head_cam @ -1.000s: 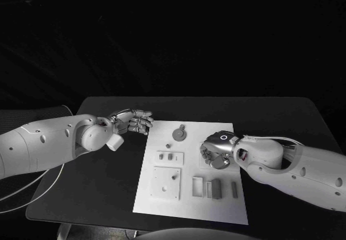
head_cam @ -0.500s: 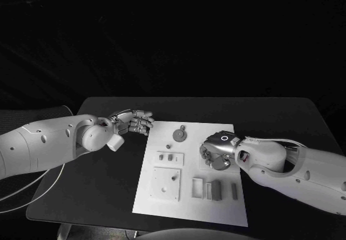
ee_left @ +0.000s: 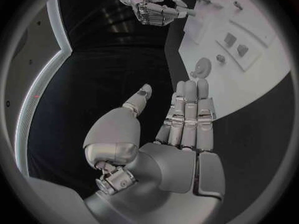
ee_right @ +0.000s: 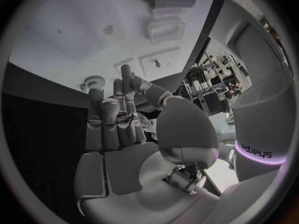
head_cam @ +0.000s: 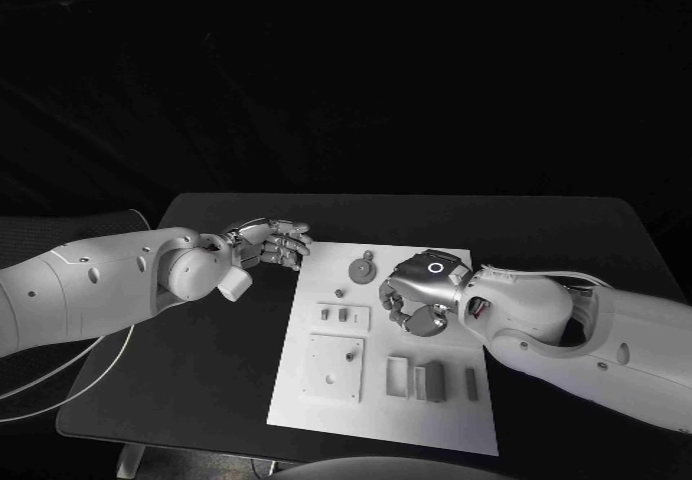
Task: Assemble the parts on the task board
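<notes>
A white rectangular task board (head_cam: 447, 405) is lying flat in the middle of a black table (head_cam: 216, 380), its long axis running from the near edge of the table toward the far edge, tilted very slightly.

Several small grey parts are resting on the board. Near its far edge, a round disc-shaped part with a small stub (head_cam: 359, 267) is lying flat, the stub pointing toward the far side. Below it, a small oblong plate (head_cam: 339, 316) is carrying two short upright pieces. Nearer still, a larger square plate (head_cam: 332, 366) is lying on the board's left half. To its right, two open white trays and two grey blocks (head_cam: 430, 380) are sitting side by side, their long axes pointing near to far, parallel with the board.

The left hand (head_cam: 268, 243) is hovering above the bare table just beside the board's far left corner, not touching it. In the left wrist view its fingers (ee_left: 190, 112) are lying straight and close together, the thumb standing apart, and nothing is in them.

The right hand (head_cam: 414, 298) is positioned over the right half of the board, just right of the disc-shaped part and the small plate. In the right wrist view its fingers (ee_right: 111, 119) are stretching up side by side with the thumb bending in toward them; I cannot tell whether anything is pinched there.
</notes>
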Controlling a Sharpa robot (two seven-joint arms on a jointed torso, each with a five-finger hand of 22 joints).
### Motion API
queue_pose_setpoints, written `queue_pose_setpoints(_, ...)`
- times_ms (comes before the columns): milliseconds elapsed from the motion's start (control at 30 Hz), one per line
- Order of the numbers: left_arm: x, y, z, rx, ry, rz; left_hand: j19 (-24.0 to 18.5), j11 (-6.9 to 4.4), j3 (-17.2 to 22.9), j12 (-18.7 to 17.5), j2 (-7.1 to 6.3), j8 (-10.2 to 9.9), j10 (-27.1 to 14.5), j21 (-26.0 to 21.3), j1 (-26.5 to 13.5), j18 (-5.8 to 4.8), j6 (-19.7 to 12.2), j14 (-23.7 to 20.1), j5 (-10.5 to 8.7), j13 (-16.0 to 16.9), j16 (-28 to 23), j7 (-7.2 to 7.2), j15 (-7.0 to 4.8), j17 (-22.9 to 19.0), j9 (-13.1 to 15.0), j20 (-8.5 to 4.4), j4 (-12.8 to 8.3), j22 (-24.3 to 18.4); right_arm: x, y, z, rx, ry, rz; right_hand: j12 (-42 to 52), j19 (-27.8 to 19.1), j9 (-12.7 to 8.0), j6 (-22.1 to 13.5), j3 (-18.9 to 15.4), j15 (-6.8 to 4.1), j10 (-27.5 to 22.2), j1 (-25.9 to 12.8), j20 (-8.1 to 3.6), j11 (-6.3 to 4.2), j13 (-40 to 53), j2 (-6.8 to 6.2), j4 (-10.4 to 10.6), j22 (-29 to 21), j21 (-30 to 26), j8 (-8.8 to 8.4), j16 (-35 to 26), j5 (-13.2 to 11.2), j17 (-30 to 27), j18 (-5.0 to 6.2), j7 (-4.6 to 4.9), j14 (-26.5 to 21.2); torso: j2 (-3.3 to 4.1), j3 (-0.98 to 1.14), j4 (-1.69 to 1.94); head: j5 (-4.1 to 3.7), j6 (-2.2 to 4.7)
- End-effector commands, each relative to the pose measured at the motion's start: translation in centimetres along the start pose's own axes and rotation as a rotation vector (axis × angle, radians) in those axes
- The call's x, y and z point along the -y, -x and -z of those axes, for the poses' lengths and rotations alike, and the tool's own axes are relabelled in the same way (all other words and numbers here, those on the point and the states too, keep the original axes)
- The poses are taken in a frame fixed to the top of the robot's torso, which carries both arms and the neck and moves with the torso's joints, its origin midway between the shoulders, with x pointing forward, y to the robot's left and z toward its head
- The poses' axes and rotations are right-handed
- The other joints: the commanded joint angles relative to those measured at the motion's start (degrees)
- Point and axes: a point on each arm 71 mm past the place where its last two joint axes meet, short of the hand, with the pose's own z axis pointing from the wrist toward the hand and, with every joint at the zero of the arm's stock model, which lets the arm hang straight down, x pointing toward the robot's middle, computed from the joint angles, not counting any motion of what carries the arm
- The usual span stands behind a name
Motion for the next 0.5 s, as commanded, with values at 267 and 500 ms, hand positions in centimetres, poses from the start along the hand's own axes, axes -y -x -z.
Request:
queue_pose_setpoints(267, 0.9, -0.7, -1.3, -0.01, -0.071, -0.005, 0.28, -0.24, -0.2, 0.17, 0.26, -0.46, 0.11, -0.45, 0.13, 0.89, -0.69, 0.4, 0.11, -0.1, -0.04, 0.63, 0.11, -0.07, -0.13, 0.04, -0.22, -0.02, -4.4, 0.7, -3.5, 0.023, 0.133, 0.011, 0.33, 0.21, 0.12, 0.34, 0.62, -0.35, 0.34, 0.69, -0.36, -0.03, 2.06, 0.8, -0.03, 1.01, 0.37, 0.34, -0.11, 0.42, -0.1, 0.92, 0.0, 0.08, -0.32, -0.31, 0.08, 2.89, -0.3)
queue_pose_setpoints(500, 1.1, -0.6, -2.0, 0.006, -0.068, -0.004, 0.21, -0.19, -0.23, 0.1, 0.26, -0.47, 0.01, -0.52, 0.11, 0.85, -0.72, 0.31, 0.1, -0.16, -0.1, 0.66, 0.15, -0.09, -0.14, 0.09, -0.23, -0.04, -7.2, -0.5, -5.2, -0.006, 0.207, 0.015, 0.28, 0.22, 0.13, 0.31, 0.67, -0.36, 0.31, 0.67, -0.38, -0.03, 2.09, 0.88, -0.06, 1.0, 0.36, 0.3, -0.15, 0.41, -0.12, 0.92, 0.01, 0.08, -0.55, -0.64, 0.11, 3.98, -0.79)
